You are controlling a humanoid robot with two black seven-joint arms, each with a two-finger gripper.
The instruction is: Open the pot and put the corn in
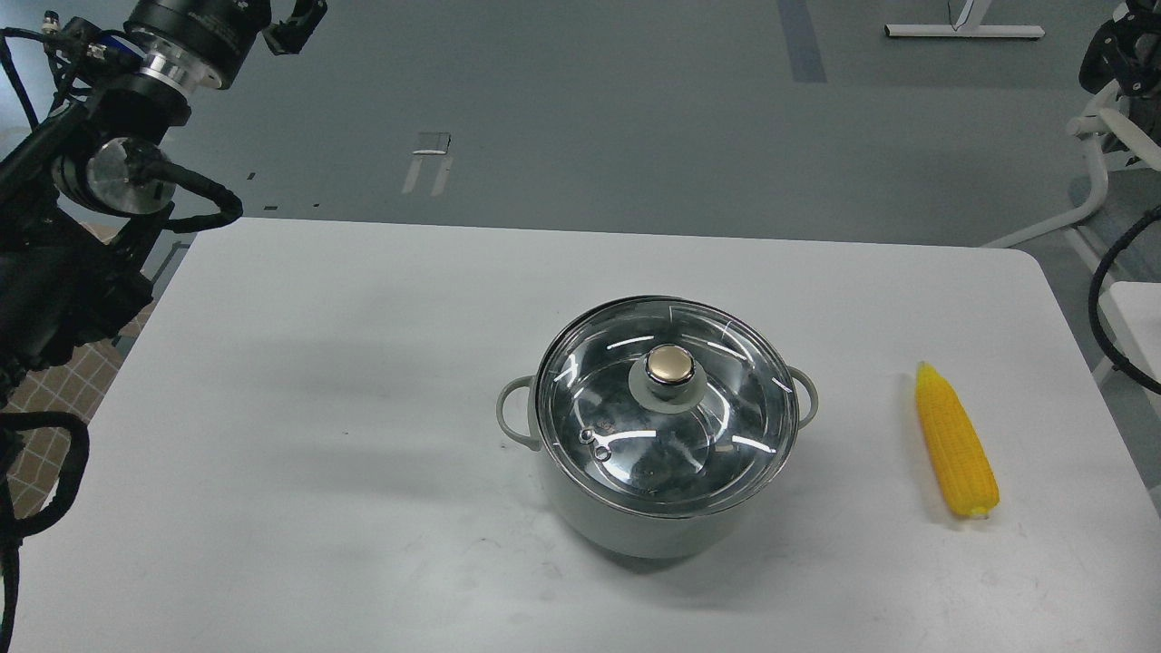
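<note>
The pot [635, 526], pale grey-green with two loop handles, stands at the middle of the white table [317, 408]. A clear glass lid [626, 444] with a gold knob [669, 365] sits closed on it. The corn [954, 443], a bright yellow tapered ear, lies to the pot's right near the table's right edge, tip pointing away from me. My left arm rises at the far left; its gripper [295, 25] is high at the top edge, far from the pot, with its fingers cut off. My right gripper does not show.
Grey floor lies beyond the table's far edge. A white tubular frame [1097, 172] with black gear and a black cable [1102, 299] stands off the table's right side. Black cables [54, 472] hang from my left arm by the table's left edge.
</note>
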